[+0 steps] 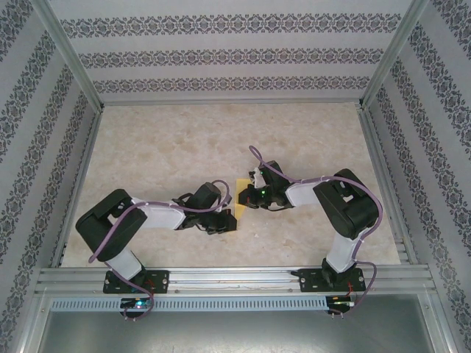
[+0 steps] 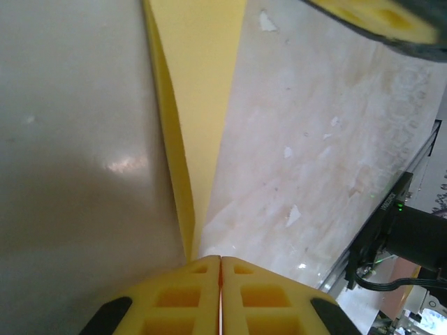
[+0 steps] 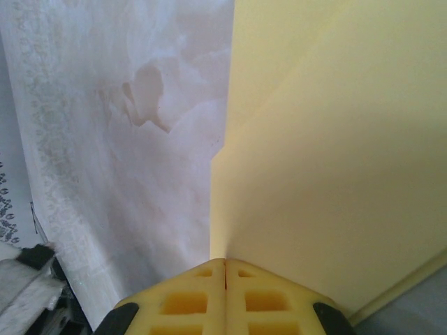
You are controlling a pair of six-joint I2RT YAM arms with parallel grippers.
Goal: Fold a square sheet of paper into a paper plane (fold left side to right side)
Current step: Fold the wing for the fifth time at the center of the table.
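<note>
The square sheet of paper (image 1: 241, 188) lies folded on the table between the two arms, a narrow yellow shape. In the left wrist view it is a long creased strip (image 2: 199, 84) tapering down to my left gripper (image 2: 221, 259), whose jaws are shut; the strip's end meets the left finger beside the seam. In the right wrist view the paper (image 3: 328, 153) covers the right half, layered with a stepped edge. My right gripper (image 3: 225, 262) is shut, tips at that left edge. From above, the left gripper (image 1: 229, 220) and right gripper (image 1: 246, 197) stand close together.
Pale marbled table top (image 1: 162, 147) stretches all around the paper. Aluminium frame rails (image 1: 221, 276) run along the near edge, with patterned walls on three sides. The right gripper's yellow finger (image 2: 377, 17) shows in the left wrist view's top right corner.
</note>
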